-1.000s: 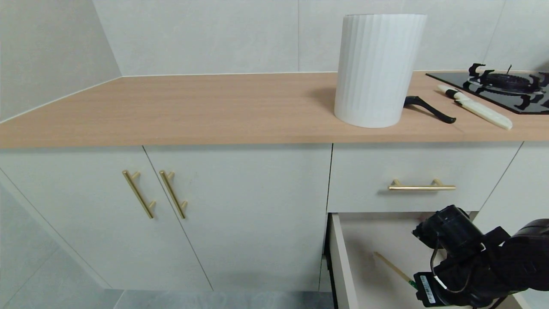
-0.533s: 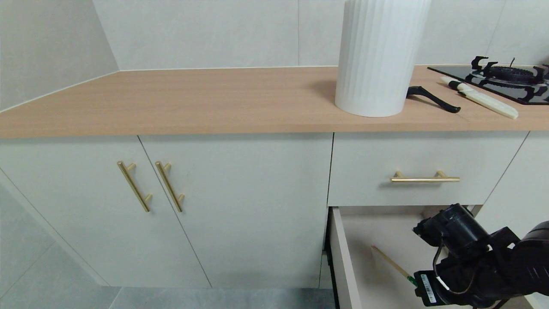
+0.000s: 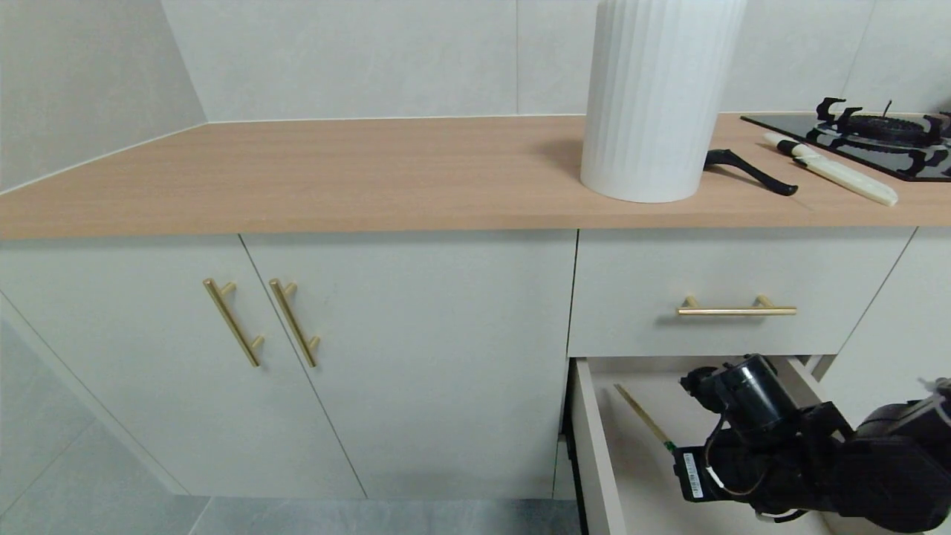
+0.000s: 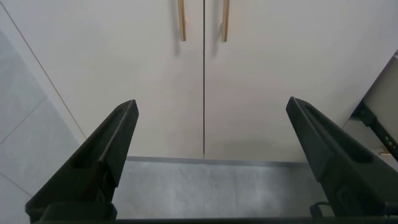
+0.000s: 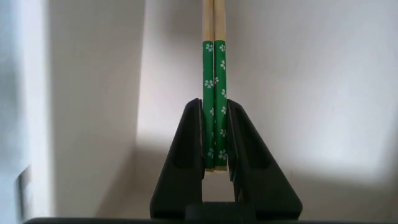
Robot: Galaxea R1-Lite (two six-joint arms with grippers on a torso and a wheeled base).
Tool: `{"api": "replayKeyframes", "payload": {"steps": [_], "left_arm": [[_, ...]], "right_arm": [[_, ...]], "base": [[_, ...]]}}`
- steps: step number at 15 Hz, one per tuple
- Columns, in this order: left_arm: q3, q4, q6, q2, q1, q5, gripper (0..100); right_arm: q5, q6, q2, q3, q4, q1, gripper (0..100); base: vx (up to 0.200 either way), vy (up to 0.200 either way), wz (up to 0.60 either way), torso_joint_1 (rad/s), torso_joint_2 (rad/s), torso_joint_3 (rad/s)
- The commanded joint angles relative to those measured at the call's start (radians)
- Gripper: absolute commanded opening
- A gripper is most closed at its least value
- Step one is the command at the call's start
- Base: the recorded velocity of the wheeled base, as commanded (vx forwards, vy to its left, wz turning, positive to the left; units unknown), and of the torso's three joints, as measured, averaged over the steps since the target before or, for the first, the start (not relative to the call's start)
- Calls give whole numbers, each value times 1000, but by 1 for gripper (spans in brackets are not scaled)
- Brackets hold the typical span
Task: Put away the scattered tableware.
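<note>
The right jaws are pressed onto a pair of chopsticks (image 5: 214,93), pinching them side by side at their green, flower-printed ends. The bare wooden lengths run straight out ahead of the jaws. In the head view the chopsticks (image 3: 645,420) slant over the inside of the open lower drawer (image 3: 591,446), with their tips toward its back left corner. Whether they touch the drawer's floor cannot be told.

The left jaws are spread wide with nothing between them. They face the two cabinet doors with gold handles (image 4: 181,18), above the grey floor (image 4: 205,186).

Just above the open drawer is a shut upper drawer with a gold bar handle (image 3: 735,310). On the wooden table (image 3: 334,178) over it stands a tall white ribbed container (image 3: 654,96). A black-handled utensil (image 3: 750,171) lies just beside the container's right, partly hidden behind it. Farther right a cream-coloured knife (image 3: 832,172) lies near the edge of the black hob (image 3: 877,141).
</note>
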Motion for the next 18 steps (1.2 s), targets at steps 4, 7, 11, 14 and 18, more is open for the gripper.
{"api": "replayKeyframes", "payload": {"steps": [4,7,11,14,18], "left_arm": [[0,0,0,0,0,0,100],[0,0,0,0,0,0,100],[0,0,0,0,0,0,100],[0,0,0,0,0,0,100],[0,0,0,0,0,0,100]], "right_arm": [[-34,62,273,21,-212,17,0],[-46,62,337,24,-261,17,0],[-68,62,358,33,-322,17,0],[-68,62,358,47,-361,17,100],[-69,62,355,56,-384,17,100]], "base": [[0,0,0,0,0,0],[0,0,0,0,0,0],[0,0,0,0,0,0],[0,0,0,0,0,0],[0,0,0,0,0,0]]}}
